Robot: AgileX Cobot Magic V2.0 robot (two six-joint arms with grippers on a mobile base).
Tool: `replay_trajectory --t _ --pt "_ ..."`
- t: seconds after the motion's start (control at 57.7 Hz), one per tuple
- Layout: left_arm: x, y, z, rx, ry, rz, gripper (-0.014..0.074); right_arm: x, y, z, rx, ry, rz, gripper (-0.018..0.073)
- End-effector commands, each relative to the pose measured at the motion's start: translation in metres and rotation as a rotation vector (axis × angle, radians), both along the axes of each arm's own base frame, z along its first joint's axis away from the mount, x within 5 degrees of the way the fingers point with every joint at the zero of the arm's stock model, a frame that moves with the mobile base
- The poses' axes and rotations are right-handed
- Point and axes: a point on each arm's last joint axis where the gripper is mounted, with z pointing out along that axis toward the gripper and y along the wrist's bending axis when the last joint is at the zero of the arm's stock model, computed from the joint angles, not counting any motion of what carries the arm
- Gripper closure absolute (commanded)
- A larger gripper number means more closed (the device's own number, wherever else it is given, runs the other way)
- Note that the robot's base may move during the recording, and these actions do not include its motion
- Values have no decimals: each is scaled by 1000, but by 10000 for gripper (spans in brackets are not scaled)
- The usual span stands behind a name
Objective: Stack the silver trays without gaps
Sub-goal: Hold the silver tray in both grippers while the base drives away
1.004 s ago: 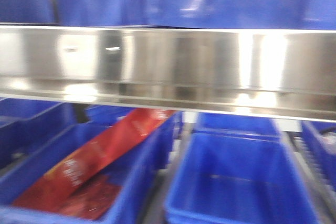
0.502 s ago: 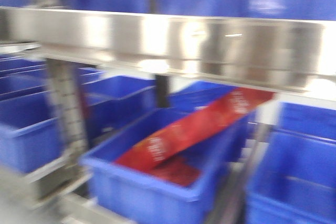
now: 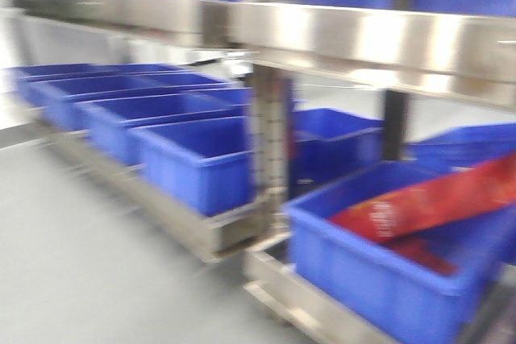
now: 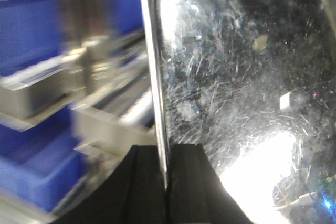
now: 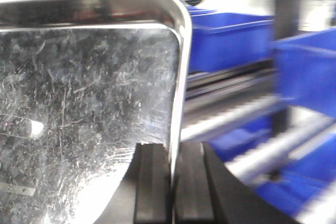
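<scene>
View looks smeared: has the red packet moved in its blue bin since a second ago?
No. The red packet still leans in its blue bin; both slid right in frame together.

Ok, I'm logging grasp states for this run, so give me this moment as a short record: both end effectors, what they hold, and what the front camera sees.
left end effector: shut on the thin rim of a silver tray
right end effector: shut on the rim of a silver tray
same tray in both: cannot tell
tray stack: none in view
front view: blue bins on a steel rack
other item: red packet leaning in the bin at the right
image quality: blurred
</scene>
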Motion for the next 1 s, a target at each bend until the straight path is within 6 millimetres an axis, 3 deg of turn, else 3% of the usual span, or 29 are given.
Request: replay_trajectory --t 0.0,0.987 --pt "-5 4 12 -8 -53 -5 616 -2 -2 9 -22 -68 -10 639" --pt "-5 4 12 -8 -53 -5 616 -2 -2 9 -22 -68 -10 639"
